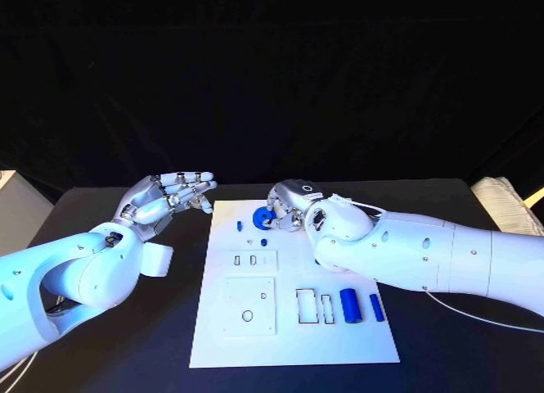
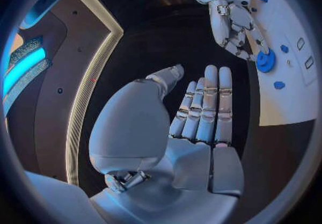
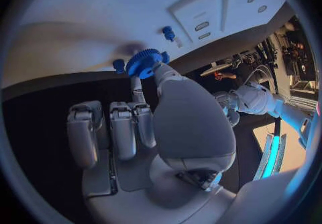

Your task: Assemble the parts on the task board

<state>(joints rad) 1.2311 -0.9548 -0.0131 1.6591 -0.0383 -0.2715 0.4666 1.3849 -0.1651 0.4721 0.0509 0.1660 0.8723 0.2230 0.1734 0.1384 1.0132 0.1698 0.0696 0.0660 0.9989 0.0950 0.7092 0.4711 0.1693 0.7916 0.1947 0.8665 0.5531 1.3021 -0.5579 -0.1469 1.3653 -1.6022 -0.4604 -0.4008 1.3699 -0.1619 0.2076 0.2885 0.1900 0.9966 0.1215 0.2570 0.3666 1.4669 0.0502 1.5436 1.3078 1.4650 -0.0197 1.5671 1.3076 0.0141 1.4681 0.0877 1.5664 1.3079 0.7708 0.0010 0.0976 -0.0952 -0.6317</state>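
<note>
Now the right hand pinches a blue gear over the task board's far end. Left hand hovers beside the board, fingers apart, holding nothing.

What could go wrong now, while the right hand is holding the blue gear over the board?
The right hand pinches the blue gear only at its fingertips, so it might slip or tilt before seating. Small blue pegs stand close by on the task board; the fingers could knock one. From the head view the hand partly hides the gear, so alignment is hard to judge.
</note>
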